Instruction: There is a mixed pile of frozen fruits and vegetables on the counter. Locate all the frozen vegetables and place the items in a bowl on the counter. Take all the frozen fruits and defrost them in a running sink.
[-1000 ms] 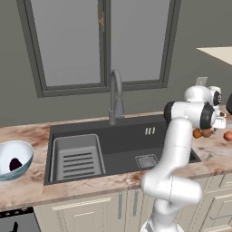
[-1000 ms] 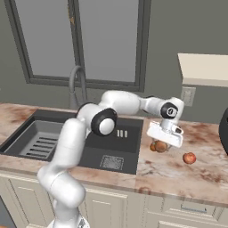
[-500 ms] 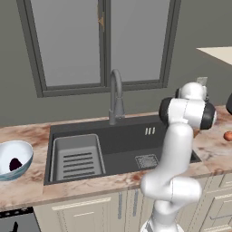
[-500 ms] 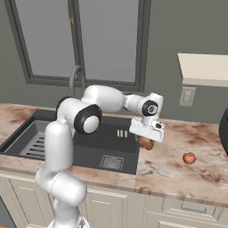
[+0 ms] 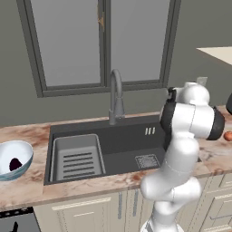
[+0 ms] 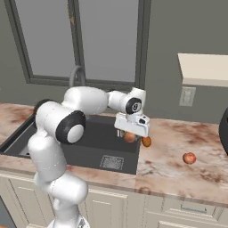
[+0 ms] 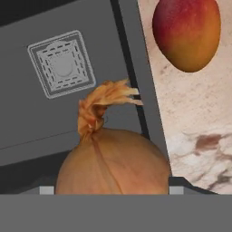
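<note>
End effector [image 6: 130,134] grips a brown onion [image 7: 113,161] above the sink's [image 6: 95,144] right edge, near a mango [image 7: 186,34].

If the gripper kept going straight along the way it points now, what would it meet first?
The gripper already holds the onion between its fingers. Straight beyond the onion, the hand view shows the sink floor near its right rim, so it would probably meet that first, though depth is unclear.

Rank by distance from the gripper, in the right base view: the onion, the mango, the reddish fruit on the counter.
1. The onion, between the fingers of the gripper, over the sink's right edge.
2. The mango, just right of it, on the counter.
3. The reddish fruit, farther right.
</note>
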### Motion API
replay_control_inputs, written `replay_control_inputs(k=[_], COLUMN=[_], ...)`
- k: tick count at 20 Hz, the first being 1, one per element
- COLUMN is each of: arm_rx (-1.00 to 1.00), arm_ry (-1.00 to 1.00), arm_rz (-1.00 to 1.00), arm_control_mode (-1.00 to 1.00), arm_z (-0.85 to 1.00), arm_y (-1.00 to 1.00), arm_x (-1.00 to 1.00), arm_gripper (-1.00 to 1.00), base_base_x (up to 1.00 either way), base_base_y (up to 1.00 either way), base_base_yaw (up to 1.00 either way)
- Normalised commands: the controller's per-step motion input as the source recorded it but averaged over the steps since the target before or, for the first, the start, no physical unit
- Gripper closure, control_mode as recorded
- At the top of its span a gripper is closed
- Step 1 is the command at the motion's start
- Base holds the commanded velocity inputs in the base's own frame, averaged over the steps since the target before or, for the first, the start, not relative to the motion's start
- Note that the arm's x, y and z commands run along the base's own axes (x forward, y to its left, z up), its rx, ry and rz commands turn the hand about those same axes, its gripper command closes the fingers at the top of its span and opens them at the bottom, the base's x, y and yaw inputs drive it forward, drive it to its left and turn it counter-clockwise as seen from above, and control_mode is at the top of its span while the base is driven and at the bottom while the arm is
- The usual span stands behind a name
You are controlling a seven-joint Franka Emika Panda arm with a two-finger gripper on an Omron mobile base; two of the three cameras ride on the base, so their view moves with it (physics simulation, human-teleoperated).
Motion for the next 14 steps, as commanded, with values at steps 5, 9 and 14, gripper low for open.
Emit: replay_control_inputs(k=[5, 9, 14], arm_rx=[-0.03, -0.06, -0.08], arm_ry=[-0.15, -0.19, -0.24], arm_rz=[0.00, 0.01, 0.04], arm_control_mode=[-1.00, -1.00, -1.00], arm_z=[0.45, 0.35, 0.26], arm_y=[0.60, 0.71, 0.77], arm_x=[-0.17, -0.25, -0.31], arm_gripper=[1.00, 1.00, 1.00], base_base_x=[0.00, 0.00, 0.00], base_base_y=[0.00, 0.00, 0.00], base_base_yaw=[0.00, 0.00, 0.00])
